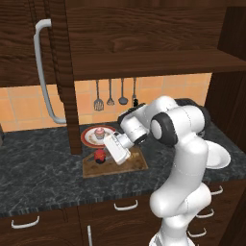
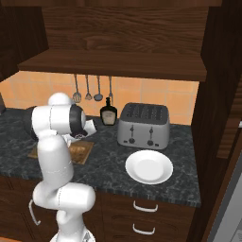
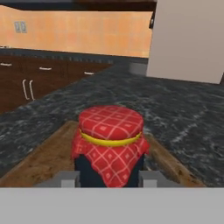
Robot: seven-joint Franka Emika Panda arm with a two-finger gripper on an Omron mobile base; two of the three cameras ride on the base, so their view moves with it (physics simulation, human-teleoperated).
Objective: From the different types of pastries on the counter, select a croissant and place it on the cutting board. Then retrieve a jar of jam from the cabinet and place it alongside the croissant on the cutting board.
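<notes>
The cabinet (image 1: 53, 43) is seen at the far left with its door swung out; one long curved grey handle (image 1: 43, 72) is counted on it. Right of the door, one round red-rimmed plate (image 1: 89, 136) lies on the desk (image 1: 38, 158) and carries one pink-frosted cupcake (image 1: 99, 132). Just near of the plate, one cutting board (image 1: 137, 163) lies flat, its long axis running left to right along the desk.

The arm is bent over the board: the upper links rise from the base, fold at a dark elbow joint, and the hand is angled down and to the left. The gripper (image 1: 102, 154) is low at the board's left part. In the hand view the fingers (image 3: 65, 178) are closed on the jar of jam (image 3: 110, 142), one on each side of its dark body. One jar is counted; it stands upright, red checked lid uppermost, over the board's brown surface. Whether its base touches the board cannot be told.

The croissant is not made out; the hand covers part of the board.

Further right, four utensils (image 2: 87, 90) hang on the tiled wall. One black bottle (image 2: 108, 115), one grey toaster (image 2: 144, 125) and one white plate (image 2: 149, 166) stand on the desk, the plate nearest.
</notes>
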